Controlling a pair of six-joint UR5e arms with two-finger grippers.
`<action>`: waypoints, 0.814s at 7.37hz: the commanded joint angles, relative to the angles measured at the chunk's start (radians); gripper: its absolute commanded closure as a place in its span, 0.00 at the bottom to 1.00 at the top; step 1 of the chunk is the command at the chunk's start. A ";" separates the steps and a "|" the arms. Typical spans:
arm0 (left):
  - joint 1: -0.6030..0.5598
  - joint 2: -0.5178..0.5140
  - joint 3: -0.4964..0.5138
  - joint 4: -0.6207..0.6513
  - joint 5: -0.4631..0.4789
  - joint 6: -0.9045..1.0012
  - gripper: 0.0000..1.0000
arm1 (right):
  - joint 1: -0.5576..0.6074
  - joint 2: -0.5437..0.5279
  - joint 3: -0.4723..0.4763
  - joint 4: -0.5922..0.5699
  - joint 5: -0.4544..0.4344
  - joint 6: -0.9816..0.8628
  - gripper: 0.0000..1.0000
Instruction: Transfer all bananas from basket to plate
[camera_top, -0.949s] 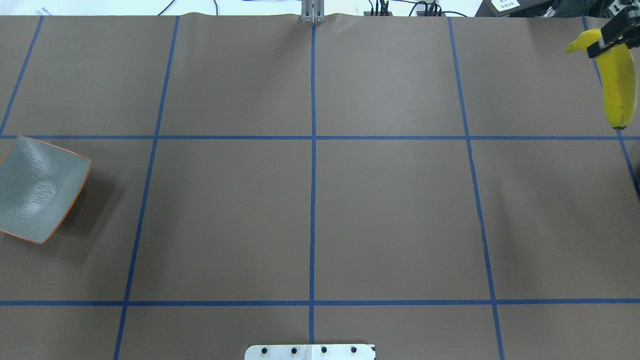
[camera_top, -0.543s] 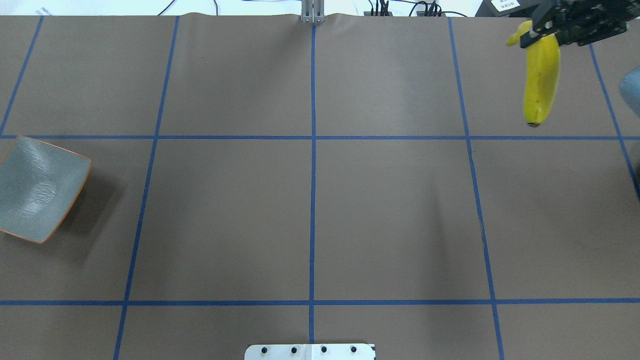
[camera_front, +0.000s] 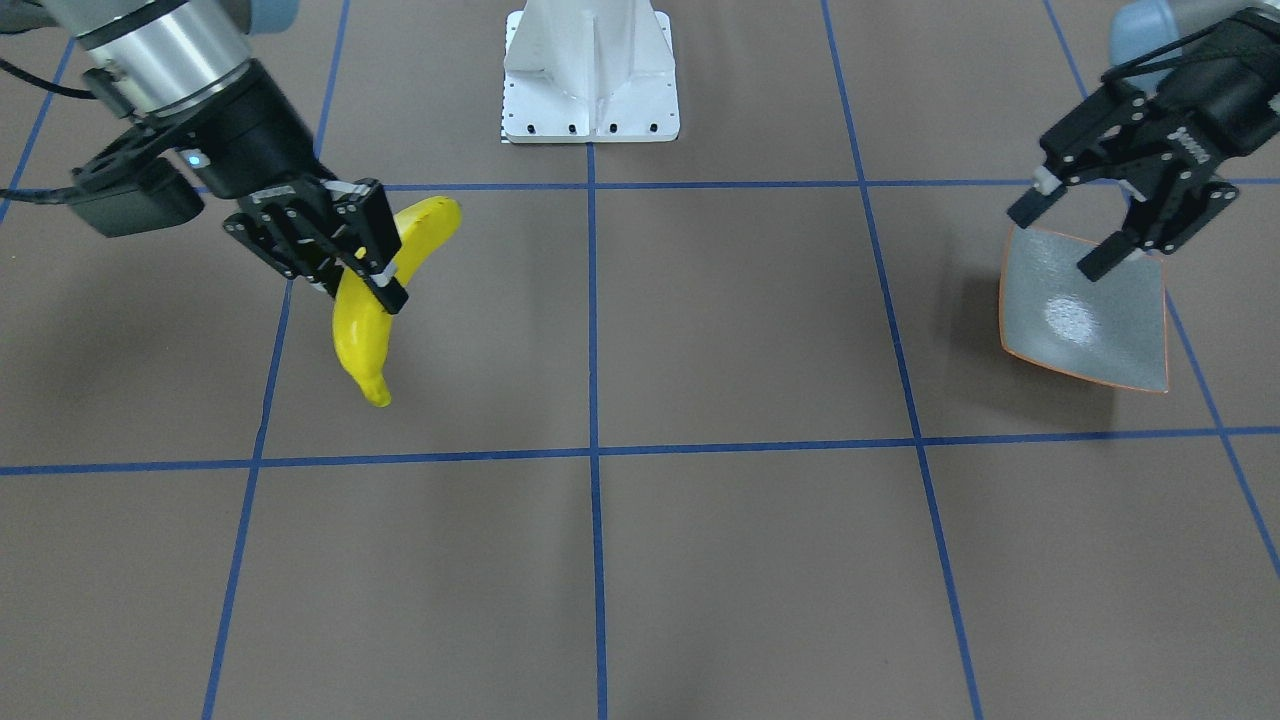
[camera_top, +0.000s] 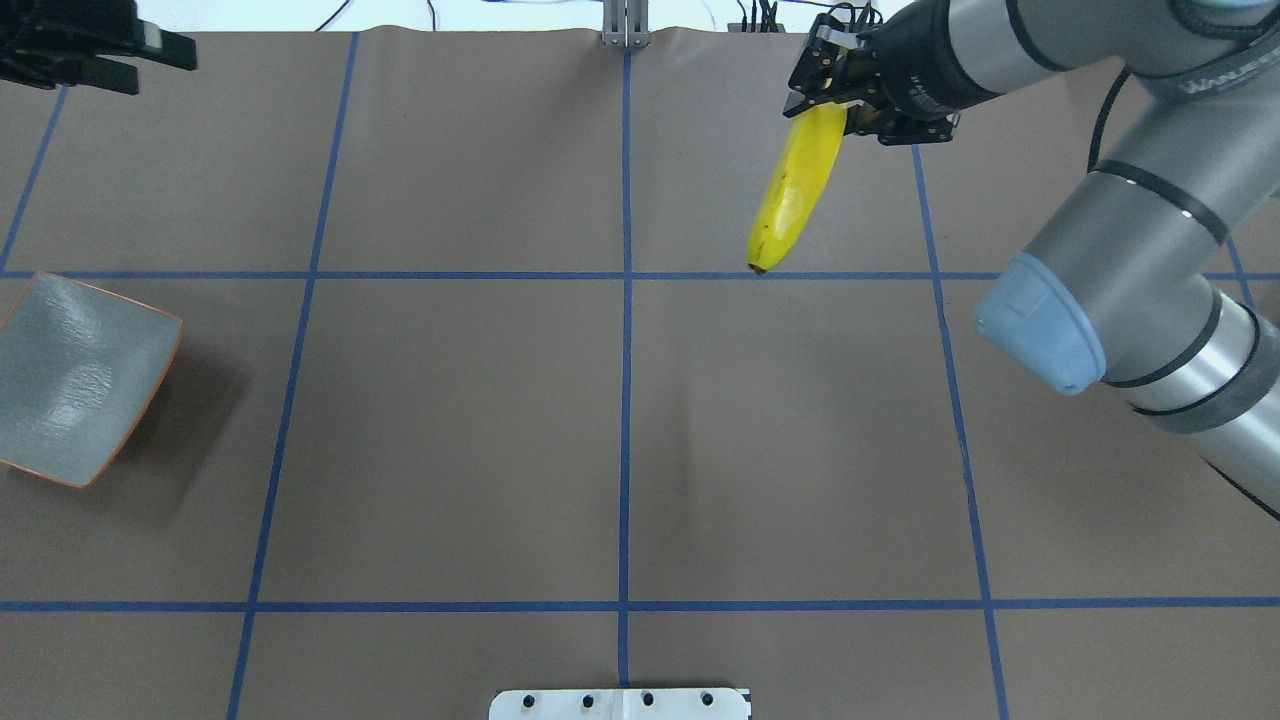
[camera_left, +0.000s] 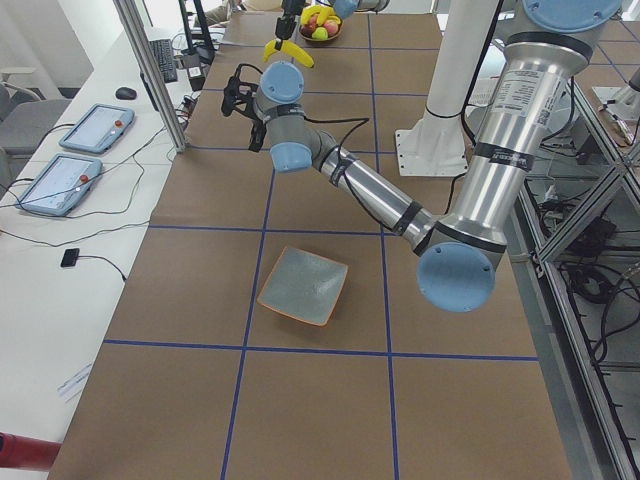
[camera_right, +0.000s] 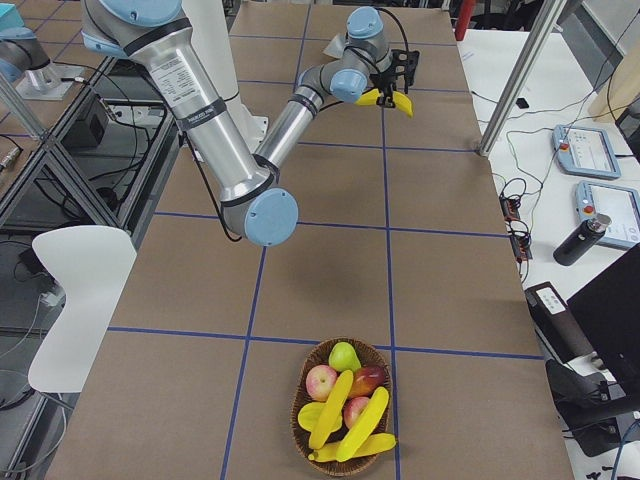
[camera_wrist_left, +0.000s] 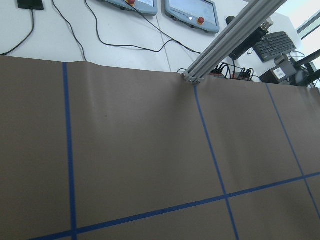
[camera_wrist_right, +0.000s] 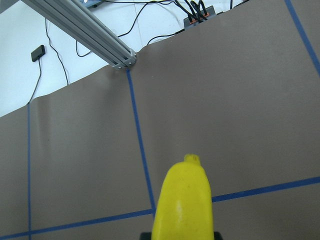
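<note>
Where the front camera faces me, I log: right gripper (camera_front: 362, 282) clamped on one banana (camera_front: 356, 335), held above the table (camera_front: 750, 560); left gripper (camera_front: 1060, 238) spread wide, aloft, not touching the plate (camera_front: 1120, 345). Overhead camera: banana hangs right of the centre line (camera_top: 625, 400), plate at the left edge. Right-side camera: basket (camera_right: 297, 415), near end, with more bananas (camera_right: 330, 410) among other fruit (camera_right: 322, 382).

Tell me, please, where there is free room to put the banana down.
The plate is bare; the open left gripper hangs clear of it. The table squares between the plate and the banana, held up by the right gripper, are bare too. The basket at the table's right end is crowded with fruit.
</note>
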 joint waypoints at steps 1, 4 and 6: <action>0.204 -0.143 -0.002 -0.004 0.021 -0.076 0.00 | -0.084 0.085 -0.005 0.002 -0.089 0.183 1.00; 0.269 -0.168 -0.002 -0.076 0.049 -0.074 0.00 | -0.138 0.114 -0.005 0.051 -0.091 0.183 1.00; 0.355 -0.189 -0.016 -0.087 0.046 -0.076 0.00 | -0.162 0.114 -0.002 0.104 -0.089 0.139 1.00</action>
